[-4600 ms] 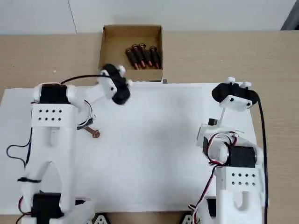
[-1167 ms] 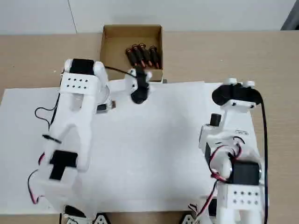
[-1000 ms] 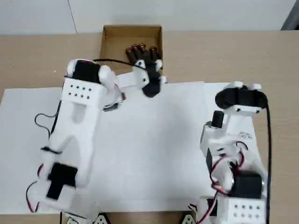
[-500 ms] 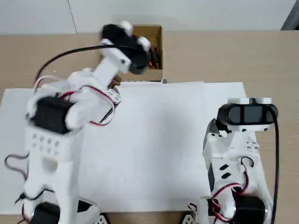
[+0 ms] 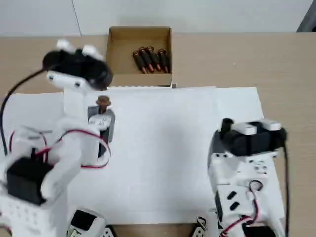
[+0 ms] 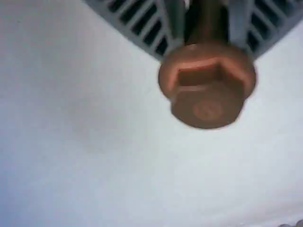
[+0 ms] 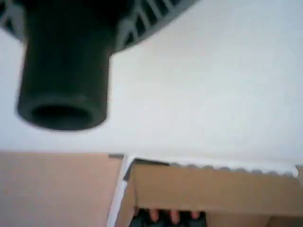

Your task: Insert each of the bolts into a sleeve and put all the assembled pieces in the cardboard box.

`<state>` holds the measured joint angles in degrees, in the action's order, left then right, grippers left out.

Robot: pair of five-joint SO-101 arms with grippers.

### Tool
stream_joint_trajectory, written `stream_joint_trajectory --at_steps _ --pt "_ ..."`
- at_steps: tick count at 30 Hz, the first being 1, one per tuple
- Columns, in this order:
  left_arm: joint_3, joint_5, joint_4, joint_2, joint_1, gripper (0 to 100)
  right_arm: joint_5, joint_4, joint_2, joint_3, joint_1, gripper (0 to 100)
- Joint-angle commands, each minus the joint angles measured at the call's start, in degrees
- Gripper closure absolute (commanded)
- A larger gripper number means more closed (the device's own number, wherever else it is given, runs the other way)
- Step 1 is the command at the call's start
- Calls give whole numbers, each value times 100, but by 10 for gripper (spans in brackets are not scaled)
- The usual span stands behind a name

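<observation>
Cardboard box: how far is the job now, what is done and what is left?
Done: four assembled pieces lie in the cardboard box. In hand: the left gripper holds a bolt, the right gripper holds a sleeve, not yet joined. Left: insert this bolt and put the piece in the box.

Tabletop (image 5: 222, 54): light brown wood, bare along far side and at right edge. Large white sheet (image 5: 168, 148) lies flat on it, covers most of near area; far edge straight, far right corner close to tabletop's right side. Small grey bit (image 5: 174, 85) at sheet's far edge, too small to identify. Beyond tabletop: pale wall (image 5: 207, 15) with thin dark slanted line (image 5: 76, 17). Dark grey object (image 5: 309, 19) at far right corner, cut off by frame.
</observation>
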<state>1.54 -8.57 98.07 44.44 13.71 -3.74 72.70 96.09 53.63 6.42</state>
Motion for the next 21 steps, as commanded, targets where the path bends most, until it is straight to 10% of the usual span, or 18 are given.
stream_joint_trajectory --at_steps 1,21 --pt "848 -132 -466 844 26 994 53 -66 479 360 136 995" --pt "5991 -826 -3068 5952 9 994 44 -1640 769 2040 611 995"
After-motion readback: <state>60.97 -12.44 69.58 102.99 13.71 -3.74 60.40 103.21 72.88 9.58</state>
